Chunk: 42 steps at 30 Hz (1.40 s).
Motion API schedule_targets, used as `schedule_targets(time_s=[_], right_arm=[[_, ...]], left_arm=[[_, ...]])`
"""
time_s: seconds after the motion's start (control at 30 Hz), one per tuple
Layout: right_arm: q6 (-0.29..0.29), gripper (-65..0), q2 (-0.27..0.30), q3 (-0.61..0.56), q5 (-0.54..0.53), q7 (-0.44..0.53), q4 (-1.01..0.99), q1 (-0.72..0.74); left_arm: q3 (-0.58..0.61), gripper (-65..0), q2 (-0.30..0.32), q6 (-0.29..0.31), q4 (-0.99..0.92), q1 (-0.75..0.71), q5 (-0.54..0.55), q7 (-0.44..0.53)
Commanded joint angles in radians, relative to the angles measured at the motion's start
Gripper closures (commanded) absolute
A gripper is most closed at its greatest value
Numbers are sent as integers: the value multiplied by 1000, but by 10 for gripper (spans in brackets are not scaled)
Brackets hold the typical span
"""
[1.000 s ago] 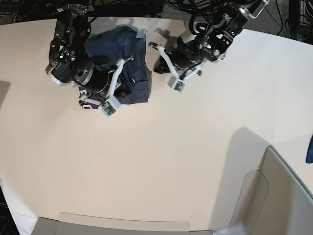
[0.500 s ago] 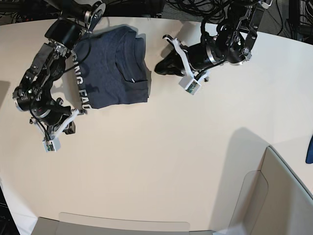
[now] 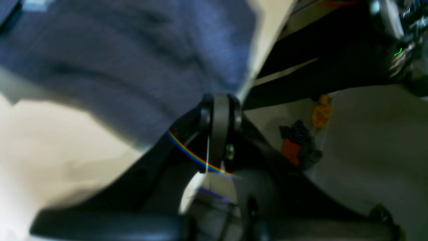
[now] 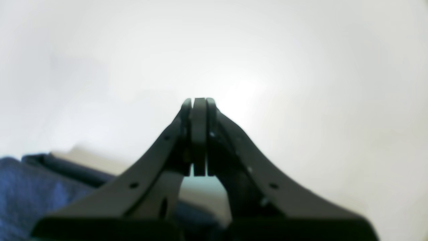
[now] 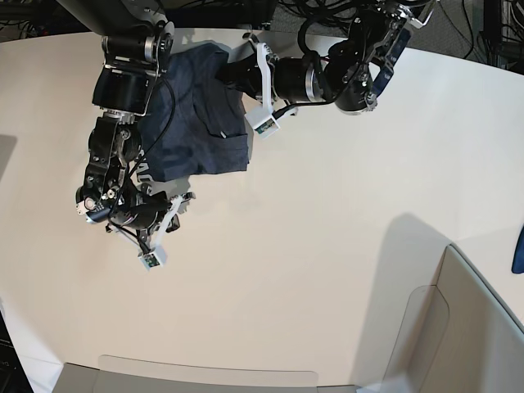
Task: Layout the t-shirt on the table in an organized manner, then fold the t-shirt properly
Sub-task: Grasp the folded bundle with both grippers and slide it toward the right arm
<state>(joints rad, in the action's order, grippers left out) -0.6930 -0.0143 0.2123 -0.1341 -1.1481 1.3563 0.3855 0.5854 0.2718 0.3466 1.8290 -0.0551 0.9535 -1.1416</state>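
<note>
At the far side of the table [image 5: 327,246], the left gripper [image 5: 232,75] lies nearly flat, its jaws pressed together on nothing, tips just at the shirt's [image 5: 192,123] upper right edge. In its wrist view the closed tips [image 3: 219,110] sit against the border of the blue cloth [image 3: 127,57], and I cannot tell whether they touch it. The right gripper [image 5: 182,202] is also clamped empty, just off the shirt's near left corner, over bare table; its wrist view shows the closed tips [image 4: 198,110] with cloth [image 4: 30,187] behind and to the left. The shirt is a folded block at the table's far left, long axis running near to far. Both arms are close to it, at opposite corners. The right arm covers the lettered left edge. Both wrist views are blurred.
</note>
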Motion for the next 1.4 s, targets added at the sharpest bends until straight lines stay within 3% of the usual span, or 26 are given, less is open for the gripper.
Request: schedule_targets(time_s=[0.0, 0.3, 0.57, 0.9, 1.1, 1.37], right_arm=[[-5, 0, 7, -4, -11, 16, 18, 13], [-5, 0, 64, -6, -12, 6, 104, -102], [-5, 0, 115, 2, -17, -108, 351, -245], [-5, 0, 112, -4, -17, -155, 570, -451], [-5, 0, 106, -6, -29, -155, 642, -553], [-5, 0, 96, -6, -155, -154, 647, -641]], left_arm=[[-2, 0, -3, 7, -18, 25, 22, 15], [-5, 0, 4, 7, -246, 113, 22, 16], [-6, 0, 28, 6, -317, 199, 22, 56], [-3, 0, 8, -85, -440, 308, 22, 162], [-3, 0, 2, -85, -498, 361, 22, 203], [-6, 0, -67, -85, -602, 427, 22, 211]])
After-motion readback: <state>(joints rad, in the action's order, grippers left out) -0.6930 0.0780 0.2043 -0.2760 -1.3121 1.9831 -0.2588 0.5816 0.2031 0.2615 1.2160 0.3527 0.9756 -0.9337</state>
